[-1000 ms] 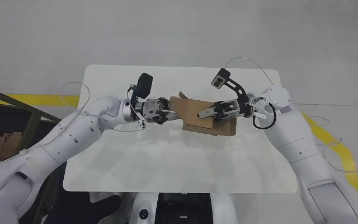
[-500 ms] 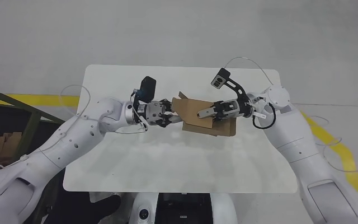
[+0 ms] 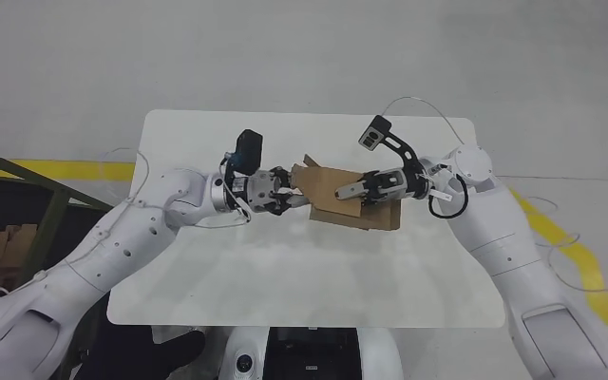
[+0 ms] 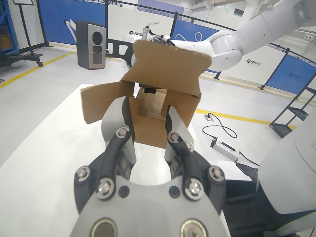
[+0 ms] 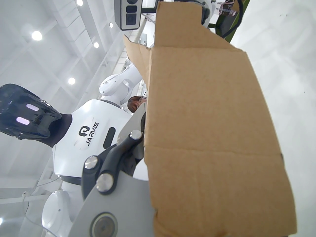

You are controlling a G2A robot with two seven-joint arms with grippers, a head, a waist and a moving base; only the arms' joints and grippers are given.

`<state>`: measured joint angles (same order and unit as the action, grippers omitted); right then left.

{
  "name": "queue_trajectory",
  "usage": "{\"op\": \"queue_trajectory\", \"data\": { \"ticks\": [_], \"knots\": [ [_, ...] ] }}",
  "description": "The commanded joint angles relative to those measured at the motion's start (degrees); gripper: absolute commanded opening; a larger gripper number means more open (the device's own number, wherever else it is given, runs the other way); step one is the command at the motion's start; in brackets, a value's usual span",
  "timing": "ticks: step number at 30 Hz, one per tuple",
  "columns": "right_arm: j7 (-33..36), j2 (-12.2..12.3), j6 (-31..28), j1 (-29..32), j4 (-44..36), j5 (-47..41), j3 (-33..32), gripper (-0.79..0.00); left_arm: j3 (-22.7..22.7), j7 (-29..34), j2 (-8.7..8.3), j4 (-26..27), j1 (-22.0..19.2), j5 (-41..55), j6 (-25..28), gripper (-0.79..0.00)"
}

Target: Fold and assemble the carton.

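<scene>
Corrugated carton (image 3: 323,179) looks light: stiff panels, floppy at the creases. Right gripper (image 3: 344,192) seems clamped on its side wall. Left gripper (image 4: 145,110) is spread with the lower flap between its fingers, carton mouth just ahead. I'd grip flaps near the creases.

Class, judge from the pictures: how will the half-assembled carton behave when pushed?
Probably light: the carton is thin, empty cardboard. Its loose flaps likely hinge at creases. Open-ended, its walls may skew under a sideways push.

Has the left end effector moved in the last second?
Yes. In the top view the left end effector has edged along the table toward the carton, closing the gap slightly.
</scene>
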<state>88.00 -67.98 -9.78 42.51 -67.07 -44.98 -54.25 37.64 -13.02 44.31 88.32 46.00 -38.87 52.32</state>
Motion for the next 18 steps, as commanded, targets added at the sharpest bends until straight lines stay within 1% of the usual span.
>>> {"op": "queue_trajectory", "data": {
  "ticks": [1, 4, 6, 7, 9, 10, 15, 18],
  "knots": [
    [0.0, 0.05, 0.0, 0.05, 0.07, 0.03, -0.14, -0.785, 0.97, 0.06, 0.02, -0.68, 0.61, 1.4, -0.01, -0.471],
    [0.0, 0.1, -0.01, 0.19, 0.14, 0.01, -0.27, -0.785, 2.51, 0.42, -0.01, -1.38, 1.35, 2.81, -0.35, -0.459],
    [0.0, 0.11, 0.02, 0.27, 0.18, 0.09, -0.22, -0.785, 3.67, 0.3, 0.0, -1.95, 1.84, 3.74, -1.14, -0.388],
    [0.0, 0.1, 0.02, 0.31, 0.19, 0.03, -0.19, -0.785, 4.2, 0.22, 0.02, -2.23, 2.1, 4.47, -1.53, -0.317],
    [0.0, 0.09, 0.09, 0.38, 0.22, 0.05, -0.05, -0.785, 5.25, 0.28, 0.1, -2.72, 2.49, 5.9, -2.57, -0.068],
    [0.0, 0.08, 0.12, 0.4, 0.22, 0.08, 0.01, -0.785, 5.71, 0.43, 0.16, -2.94, 2.67, 6.63, -3.22, 0.0],
    [0.0, 0.05, 0.14, 0.54, -0.29, 0.16, 0.63, -0.785, 7.1, 2.45, 0.63, -3.53, 3.14, 9.76, -5.99, 0.0],
    [0.0, 0.08, 0.08, 0.55, -1.03, 0.37, 1.2, -0.785, 7.31, 4.79, 1.2, -3.92, 3.15, 11.82, -7.84, 0.0]
  ]
}}
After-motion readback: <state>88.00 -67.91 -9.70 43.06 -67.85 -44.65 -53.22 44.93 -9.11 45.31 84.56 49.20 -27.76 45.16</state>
